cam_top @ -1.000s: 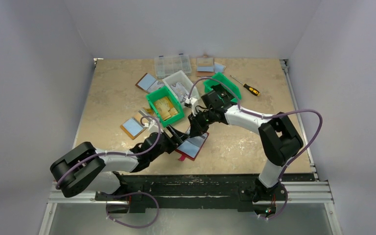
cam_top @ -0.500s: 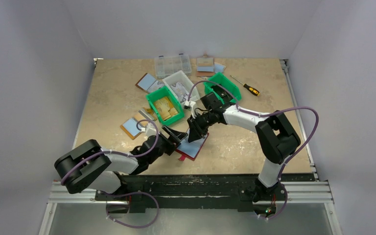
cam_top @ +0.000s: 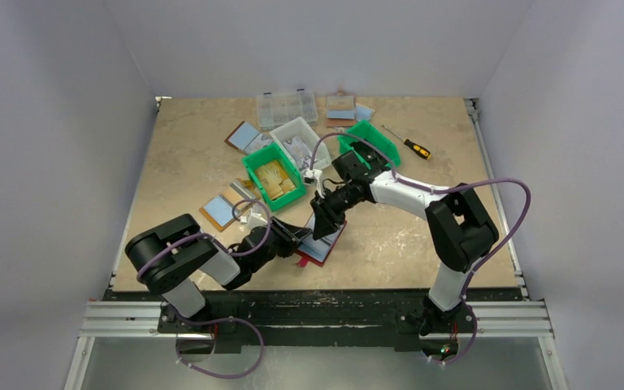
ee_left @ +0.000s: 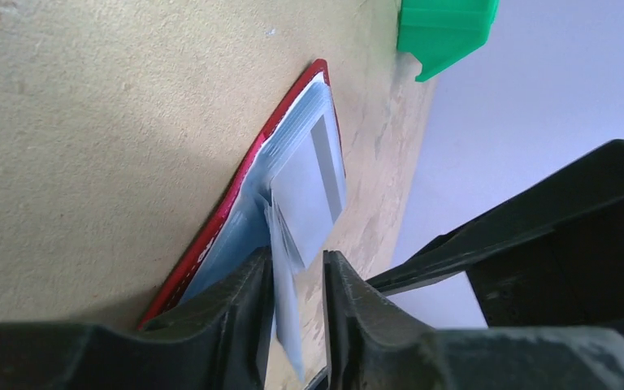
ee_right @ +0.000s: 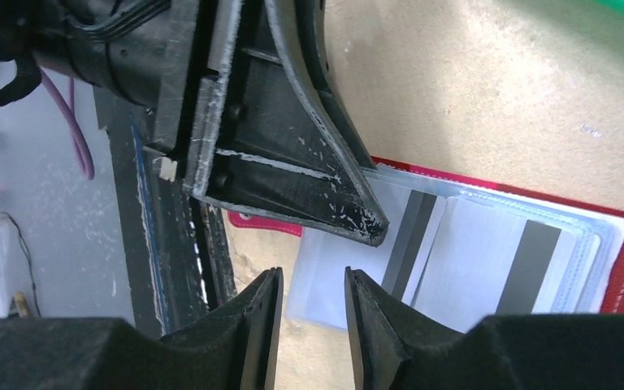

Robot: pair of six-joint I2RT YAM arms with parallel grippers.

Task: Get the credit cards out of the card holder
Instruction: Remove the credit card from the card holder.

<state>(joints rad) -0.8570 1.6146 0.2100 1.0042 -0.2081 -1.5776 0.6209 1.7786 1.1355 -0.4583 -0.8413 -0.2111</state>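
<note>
**Two robot grippers meet over an open red card holder beside a green bin**

A tan table (cam_top: 179, 162), seen from above, holds a green bin (cam_top: 249, 162) with yellowish-tan pieces in it. The card holder (cam_top: 323, 247) lies open and flat on the table, near the bin and on the side towards the arm bases, a little to the right. It has a dark red rim and pale blue-grey inner panels.

The credit cards (ee_right: 487, 260) sit in the holder's clear sleeves. They are pale grey with dark bands, and at least two bands show. No card pokes out past the holder's edge on the side away from the bin.

The left gripper (cam_top: 299, 236) reaches in low from the near left of the bin. Its fingers are close together with a pale sheet (ee_left: 286, 325) from the holder standing between them. Whether they pinch it, and whether it is a card or a sleeve, I cannot tell.

The right gripper (cam_top: 322, 227) comes from the bin's right and points down over the holder. Its fingers are a narrow gap apart above the sleeves, with nothing clamped between them.
</note>
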